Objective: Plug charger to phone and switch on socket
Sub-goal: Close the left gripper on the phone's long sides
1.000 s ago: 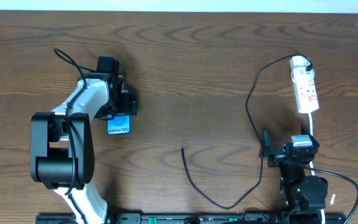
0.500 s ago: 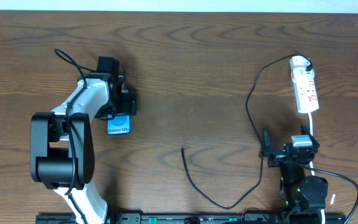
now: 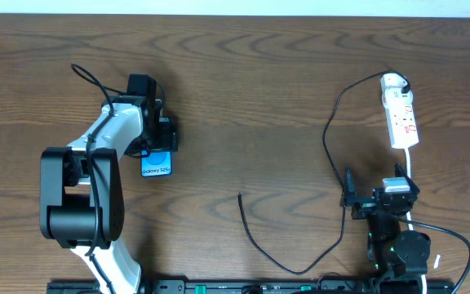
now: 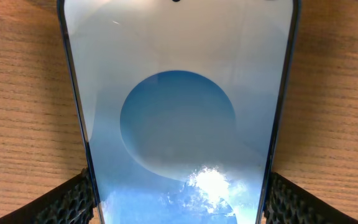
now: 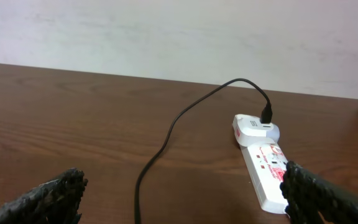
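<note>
Left tool (image 4: 182, 200) first: its two dark textured fingers (image 4: 73, 202) sit hard against both long edges of the phone (image 4: 179, 106), so it looks clamped on the handset, though the wrist view crops the pads low in the corners. The blue screen with its darker circle fills that view, face up. From overhead, the left tool (image 3: 158, 135) covers the phone's far end, and the near end with the black lettering pokes out toward the robot, flat on the desk (image 3: 259, 98), left of centre.

Over to the right tool (image 5: 182, 198): fingers spread wide to the two bottom corners of its wrist view, nothing between them but the cable and the socket on the wood beyond. It is held high near the desk's front edge on the right, pointing at the socket (image 5: 263, 165).

The socket lies at the far right, red marks up. The charger (image 3: 325, 139) has its black plug seated in the socket's far end; the cable sweeps down past the right tool, loops near the front edge, and its free tip lies mid-desk, well apart from the phone.
</note>
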Controlling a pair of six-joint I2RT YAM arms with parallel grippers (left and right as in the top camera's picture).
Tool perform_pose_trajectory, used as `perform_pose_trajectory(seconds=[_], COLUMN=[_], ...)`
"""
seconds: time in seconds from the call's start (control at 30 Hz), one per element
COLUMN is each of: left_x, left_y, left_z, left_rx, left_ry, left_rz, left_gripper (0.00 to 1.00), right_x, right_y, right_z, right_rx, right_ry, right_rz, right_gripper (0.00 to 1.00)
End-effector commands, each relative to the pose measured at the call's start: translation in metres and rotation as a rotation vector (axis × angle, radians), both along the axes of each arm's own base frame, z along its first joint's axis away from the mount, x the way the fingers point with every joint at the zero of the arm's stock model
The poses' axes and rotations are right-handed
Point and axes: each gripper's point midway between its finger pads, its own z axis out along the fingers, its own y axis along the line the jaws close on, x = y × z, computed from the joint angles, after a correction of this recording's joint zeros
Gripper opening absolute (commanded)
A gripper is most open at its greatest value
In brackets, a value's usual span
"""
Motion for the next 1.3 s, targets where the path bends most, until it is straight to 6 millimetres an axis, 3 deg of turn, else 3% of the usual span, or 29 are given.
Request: perform_pose_trajectory(seconds=[0.0,1.27], left_x=[-0.0081,-0.0081], left_y=[0.0034,0.0034], left_z=[-0.0177,-0.0177], left_rx=[0.015,0.015], left_ry=[0.054,0.054], left_rz=[0.008,0.008], left_gripper=[0.83,0.77], right_x=[-0.0004,-0.0004], right_y=[0.0024,0.0024], right_z=[-0.0007,-0.0007], right_rx=[-0.012,-0.012], right_ry=[0.0,0.0], right_rz=[0.011,0.011], right_gripper=[0.99,0.99])
